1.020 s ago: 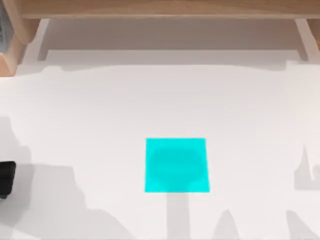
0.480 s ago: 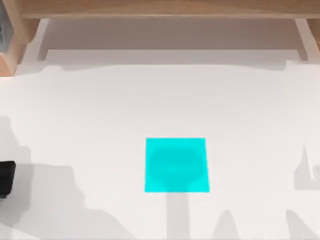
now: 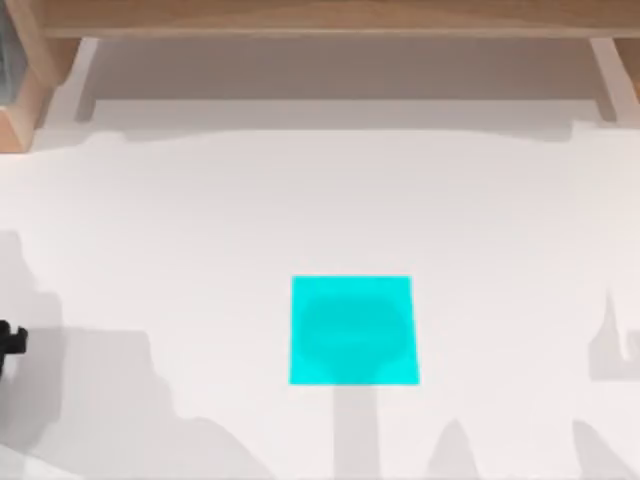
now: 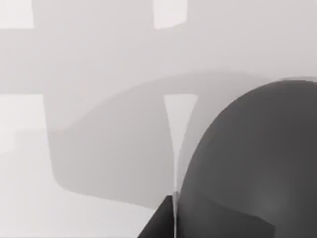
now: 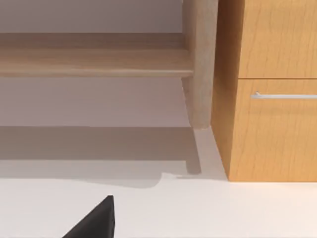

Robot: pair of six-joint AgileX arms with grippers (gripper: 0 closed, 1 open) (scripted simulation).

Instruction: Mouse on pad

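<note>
left gripper (image 3: pixel 8 342): cut off at top view's left edge, fingers not readable | mouse (image 4: pixel 257 163): dark grey dome, cropped by left wrist view's edge, close up | right gripper (image 5: pixel 94 221): one black tip at right wrist view's edge, rest cropped

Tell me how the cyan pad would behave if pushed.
The pad looks thin and flat on the smooth table, so it probably slides rather than tips. With no raised edge showing, it may be hard to pinch and might flop when lifted.

Left gripper (image 3: pixel 8 340) at table's left edge
</note>
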